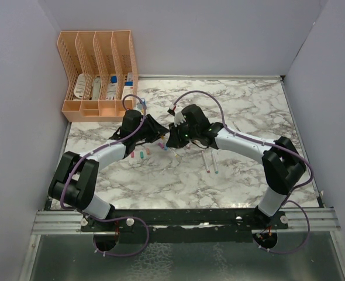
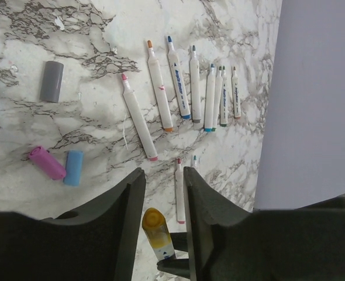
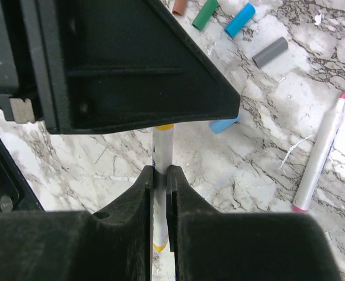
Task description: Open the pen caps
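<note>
The two arms meet over the middle of the marble table. The right gripper is clenched on the barrel of a white pen and holds it off the surface. That pen's yellow cap sits between the jaws of the left gripper, which stand apart, with a gap showing on one side of the cap, so it is not gripped. Loose caps in pink, light blue and grey lie on the marble just near and left of the grippers, and the right wrist view shows brown, green, blue and grey ones. Uncapped pens lie side by side to the right. An orange file rack stands at the far left corner.
</note>
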Robot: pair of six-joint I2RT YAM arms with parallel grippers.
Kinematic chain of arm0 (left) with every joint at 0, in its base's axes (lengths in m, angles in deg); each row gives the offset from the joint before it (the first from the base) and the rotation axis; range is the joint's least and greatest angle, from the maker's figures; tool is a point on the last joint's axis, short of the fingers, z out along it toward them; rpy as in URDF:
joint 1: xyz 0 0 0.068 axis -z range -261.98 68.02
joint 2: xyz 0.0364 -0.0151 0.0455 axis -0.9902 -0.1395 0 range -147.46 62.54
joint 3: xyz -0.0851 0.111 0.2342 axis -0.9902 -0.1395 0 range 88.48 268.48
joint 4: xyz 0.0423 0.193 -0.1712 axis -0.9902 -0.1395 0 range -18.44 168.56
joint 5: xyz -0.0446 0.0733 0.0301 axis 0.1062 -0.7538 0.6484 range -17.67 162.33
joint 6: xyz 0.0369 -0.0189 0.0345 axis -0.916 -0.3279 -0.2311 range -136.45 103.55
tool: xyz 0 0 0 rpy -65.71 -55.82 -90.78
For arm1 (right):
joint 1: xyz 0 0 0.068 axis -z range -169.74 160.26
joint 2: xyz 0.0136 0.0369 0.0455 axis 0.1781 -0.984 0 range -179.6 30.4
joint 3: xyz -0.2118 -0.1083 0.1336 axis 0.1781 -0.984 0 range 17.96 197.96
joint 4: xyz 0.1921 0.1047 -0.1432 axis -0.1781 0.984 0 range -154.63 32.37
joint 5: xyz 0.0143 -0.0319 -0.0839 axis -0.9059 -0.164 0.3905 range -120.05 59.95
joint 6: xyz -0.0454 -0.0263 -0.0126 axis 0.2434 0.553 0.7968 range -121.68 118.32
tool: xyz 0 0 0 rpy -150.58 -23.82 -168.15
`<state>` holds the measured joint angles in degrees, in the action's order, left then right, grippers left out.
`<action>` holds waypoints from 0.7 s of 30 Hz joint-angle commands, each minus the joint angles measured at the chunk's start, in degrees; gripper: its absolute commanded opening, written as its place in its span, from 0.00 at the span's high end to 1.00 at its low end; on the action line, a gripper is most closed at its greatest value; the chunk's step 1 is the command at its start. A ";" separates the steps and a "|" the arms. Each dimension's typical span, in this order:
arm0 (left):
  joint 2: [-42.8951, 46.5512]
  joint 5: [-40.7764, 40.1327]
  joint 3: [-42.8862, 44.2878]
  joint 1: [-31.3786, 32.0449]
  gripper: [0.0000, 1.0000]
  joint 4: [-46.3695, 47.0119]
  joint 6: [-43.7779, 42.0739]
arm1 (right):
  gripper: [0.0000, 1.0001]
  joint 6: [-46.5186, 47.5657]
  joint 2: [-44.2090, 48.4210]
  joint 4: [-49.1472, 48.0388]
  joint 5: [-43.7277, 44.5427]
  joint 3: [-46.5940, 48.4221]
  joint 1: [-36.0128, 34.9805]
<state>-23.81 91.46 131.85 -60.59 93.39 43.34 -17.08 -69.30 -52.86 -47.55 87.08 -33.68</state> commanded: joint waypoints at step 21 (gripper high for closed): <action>0.55 2.21 1.30 1.04 1.00 2.44 0.60 | 0.43 -1.47 1.33 -2.99 -0.78 0.61 -0.53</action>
<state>-23.79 92.27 131.85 -60.09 93.87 43.73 -17.93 -68.91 -54.09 -47.81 87.08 -33.68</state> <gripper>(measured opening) 0.164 0.557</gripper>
